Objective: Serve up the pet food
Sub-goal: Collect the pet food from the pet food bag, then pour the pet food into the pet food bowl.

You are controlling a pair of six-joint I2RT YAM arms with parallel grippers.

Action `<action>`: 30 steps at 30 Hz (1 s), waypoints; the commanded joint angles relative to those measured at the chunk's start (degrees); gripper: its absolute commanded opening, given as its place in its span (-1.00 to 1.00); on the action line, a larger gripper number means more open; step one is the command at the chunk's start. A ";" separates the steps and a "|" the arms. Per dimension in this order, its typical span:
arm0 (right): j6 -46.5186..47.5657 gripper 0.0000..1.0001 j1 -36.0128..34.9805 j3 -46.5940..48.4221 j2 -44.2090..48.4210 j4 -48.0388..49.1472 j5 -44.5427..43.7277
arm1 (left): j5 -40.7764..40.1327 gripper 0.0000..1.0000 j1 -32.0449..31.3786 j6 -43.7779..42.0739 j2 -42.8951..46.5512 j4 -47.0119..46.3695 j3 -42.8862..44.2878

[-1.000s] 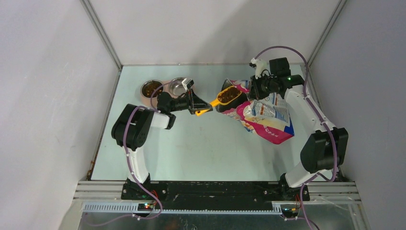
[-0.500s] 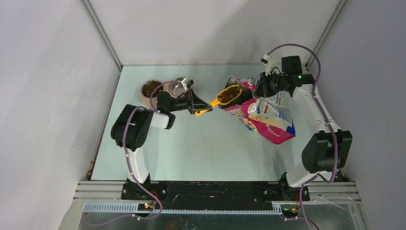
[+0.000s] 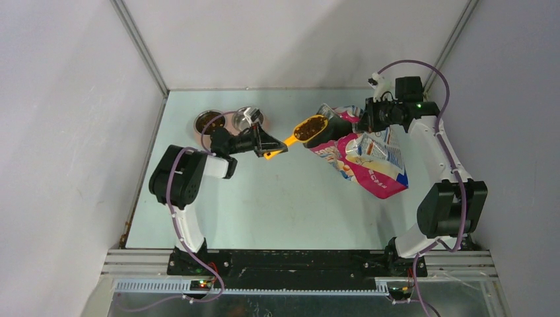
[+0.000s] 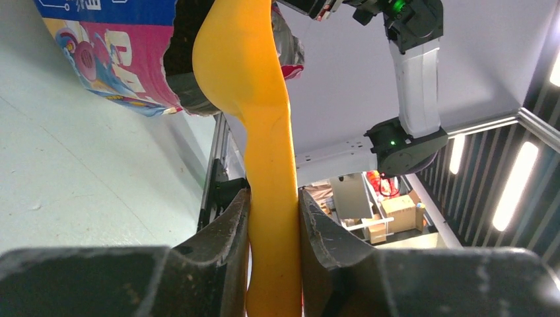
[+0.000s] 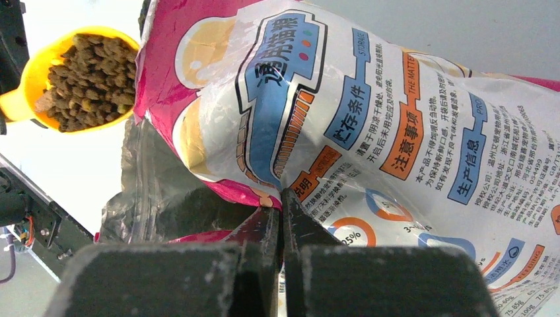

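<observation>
The pet food that counts now is the brown heap in the orange scoop, just outside the mouth of the bag. The right wrist view shows it piled to the rim. The scoop's long axis runs roughly left to right over the bench, with its handle toward the left arm and its loaded end toward the bag. The left tool is clamped on that handle, its fingers pressing both sides of the orange stem. The left forearm reaches well above the table and nearly level toward the right. The pink feeder lies the opposite way from the load, at the far left behind the left tool and apart from the scoop's loaded end. Its outer bowl already shows brown food, while the inner bowl looks like bare steel, partly hidden. The left arm is the nearer one, so the carry likely means swinging back leftward with the scoop kept level. The right tool is pinched together on the bag's upper edge, holding the mouth up.
</observation>
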State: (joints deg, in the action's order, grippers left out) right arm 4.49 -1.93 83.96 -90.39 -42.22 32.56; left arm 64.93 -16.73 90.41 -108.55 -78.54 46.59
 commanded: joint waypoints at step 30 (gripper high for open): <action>-0.36 -1.00 1.41 0.91 1.43 2.75 -3.25 | 0.54 -1.00 9.78 4.53 4.43 -12.53 -1.68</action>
State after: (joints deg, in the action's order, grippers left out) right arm 3.64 -1.74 83.96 -90.39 -42.09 32.14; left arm 65.17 -9.13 95.55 -107.85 -83.96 44.73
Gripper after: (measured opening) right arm 0.008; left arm 0.299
